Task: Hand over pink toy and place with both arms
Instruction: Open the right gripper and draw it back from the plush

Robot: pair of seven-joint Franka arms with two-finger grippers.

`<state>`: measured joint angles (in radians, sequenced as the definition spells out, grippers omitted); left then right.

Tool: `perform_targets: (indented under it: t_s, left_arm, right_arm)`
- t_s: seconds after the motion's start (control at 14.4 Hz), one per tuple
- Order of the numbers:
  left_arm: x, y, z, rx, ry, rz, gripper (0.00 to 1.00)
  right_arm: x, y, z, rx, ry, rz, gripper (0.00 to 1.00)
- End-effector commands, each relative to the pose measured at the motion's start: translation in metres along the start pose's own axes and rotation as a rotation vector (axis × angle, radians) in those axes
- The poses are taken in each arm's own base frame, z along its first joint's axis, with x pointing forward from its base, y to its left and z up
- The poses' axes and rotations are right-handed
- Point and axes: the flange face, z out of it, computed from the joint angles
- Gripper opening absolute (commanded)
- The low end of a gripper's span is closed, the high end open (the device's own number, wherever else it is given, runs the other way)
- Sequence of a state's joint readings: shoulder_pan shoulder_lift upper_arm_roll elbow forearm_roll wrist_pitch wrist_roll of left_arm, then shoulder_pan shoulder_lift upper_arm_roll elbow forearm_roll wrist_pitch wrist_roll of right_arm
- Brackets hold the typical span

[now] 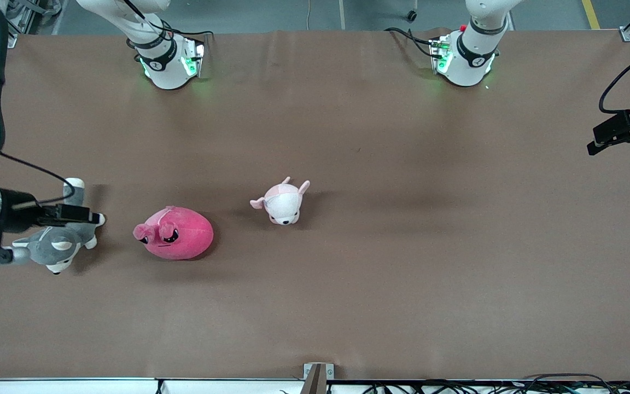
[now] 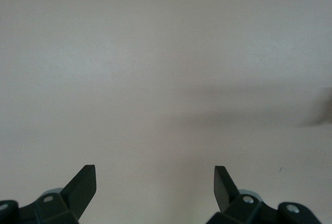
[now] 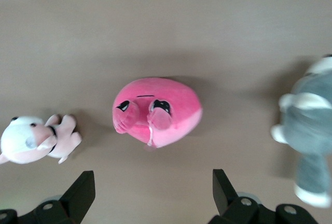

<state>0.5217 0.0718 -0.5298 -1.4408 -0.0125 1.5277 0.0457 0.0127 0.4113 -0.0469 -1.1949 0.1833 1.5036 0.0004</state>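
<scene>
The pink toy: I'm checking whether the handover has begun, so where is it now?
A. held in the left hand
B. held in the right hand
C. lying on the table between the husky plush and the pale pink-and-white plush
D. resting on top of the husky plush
C: the pink toy lies on the table, with the husky plush toward the right arm's end and the pale pink-and-white plush beside it, no hand gripping it.

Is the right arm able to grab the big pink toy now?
Probably yes. The right gripper is open with nothing held, the pink toy lies uncovered on the table, and the husky beside it isn't between them.
</scene>
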Motion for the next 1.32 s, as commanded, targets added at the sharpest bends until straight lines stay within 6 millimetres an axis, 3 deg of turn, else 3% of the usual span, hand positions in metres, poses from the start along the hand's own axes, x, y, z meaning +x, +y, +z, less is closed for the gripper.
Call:
perform_targets:
  t_s: [0.0, 0.35, 0.62, 0.83, 1.11, 1.25]
  left_arm:
    - [-0.004, 0.003, -0.006, 0.029, 0.009, 0.009, 1.0]
    - [-0.003, 0.019, -0.004, 0.034, 0.005, 0.034, 1.0]
    - [-0.002, 0.021, -0.002, 0.044, 0.0, 0.03, 1.0]
    - [-0.002, 0.02, -0.002, 0.047, 0.001, 0.027, 1.0]
    - [-0.002, 0.016, -0.003, 0.049, 0.001, 0.026, 1.0]
    - [-0.002, 0.014, -0.003, 0.049, 0.003, 0.023, 1.0]
  right_arm:
    - [-0.036, -0.018, -0.045, -0.157, 0.05, 0.048, 1.0]
    - [-0.048, 0.023, -0.078, -0.163, 0.093, 0.055, 1.0]
    - [-0.058, 0.042, -0.097, -0.156, 0.123, 0.051, 1.0]
    - [-0.069, 0.042, -0.108, -0.137, 0.156, 0.052, 1.0]
    - [-0.089, 0.042, -0.101, -0.146, 0.177, 0.044, 1.0]
    - [-0.095, 0.031, -0.098, -0.153, 0.172, 0.023, 1.0]
